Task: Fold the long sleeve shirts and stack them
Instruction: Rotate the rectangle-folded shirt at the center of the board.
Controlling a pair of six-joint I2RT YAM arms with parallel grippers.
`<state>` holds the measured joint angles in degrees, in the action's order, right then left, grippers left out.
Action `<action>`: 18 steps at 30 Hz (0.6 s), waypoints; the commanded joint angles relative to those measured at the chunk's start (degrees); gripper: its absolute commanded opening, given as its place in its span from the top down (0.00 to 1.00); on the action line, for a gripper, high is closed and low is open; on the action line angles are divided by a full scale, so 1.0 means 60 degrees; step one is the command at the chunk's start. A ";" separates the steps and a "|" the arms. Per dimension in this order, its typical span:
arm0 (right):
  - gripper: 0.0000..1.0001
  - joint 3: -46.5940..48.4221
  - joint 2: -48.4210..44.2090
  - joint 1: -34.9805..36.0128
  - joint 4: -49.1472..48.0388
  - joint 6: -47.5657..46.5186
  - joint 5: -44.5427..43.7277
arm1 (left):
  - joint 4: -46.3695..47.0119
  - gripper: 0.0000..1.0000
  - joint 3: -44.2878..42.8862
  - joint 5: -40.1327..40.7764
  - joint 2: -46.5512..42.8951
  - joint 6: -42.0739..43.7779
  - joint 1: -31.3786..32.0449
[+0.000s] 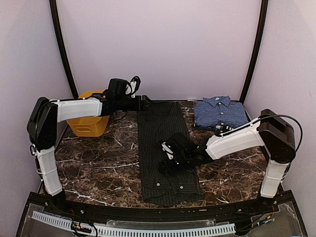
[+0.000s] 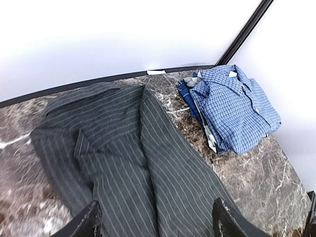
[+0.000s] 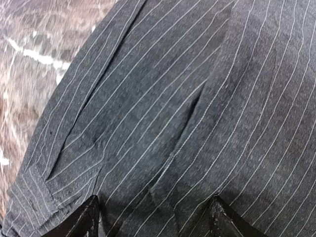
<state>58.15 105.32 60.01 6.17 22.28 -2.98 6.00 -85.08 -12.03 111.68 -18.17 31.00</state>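
Both claws are held spread, nothing gripped: left claw (image 1: 147, 102) at the far end of the black pinstriped shirt (image 1: 170, 181), right claw (image 1: 165, 159) over its middle. It is laid lengthwise on the tabletop (image 1: 98, 163); the blue checked shirt (image 1: 219, 112) is folded far right. Should one layer alone be pinched, the folds could be dragged apart.

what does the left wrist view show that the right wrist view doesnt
Only the left wrist view: the folded blue checked shirt near the table's back edge, and the pale wall behind it.
Only the right wrist view: the black pinstriped shirt seen so close that a stitched band at its edge and fine creases show.
Both: that pinstriped shirt lying on the marble table, with open fingers at the bottom edge, the left tool in one view and the right tool in the other.
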 commanded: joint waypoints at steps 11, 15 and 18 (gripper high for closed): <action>0.28 0.2600 0.2002 -0.0803 0.0148 0.0099 0.0025 | 0.0458 0.23 0.5911 0.0555 -0.4551 -0.0423 0.0361; 0.26 0.1912 0.0879 -0.0820 -0.0172 -0.0895 -0.0073 | 0.1174 0.23 0.7613 -0.0052 -0.5497 -0.0400 0.0772; 0.25 0.0978 -0.0264 -0.0803 -0.0179 -0.1458 0.0364 | 0.1752 0.23 0.9168 -0.0003 -0.6491 -0.0452 0.1300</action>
<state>69.19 112.44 55.09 4.80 19.14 -2.61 11.42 -38.74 -10.76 79.13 -20.38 35.59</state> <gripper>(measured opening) 0.745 0.767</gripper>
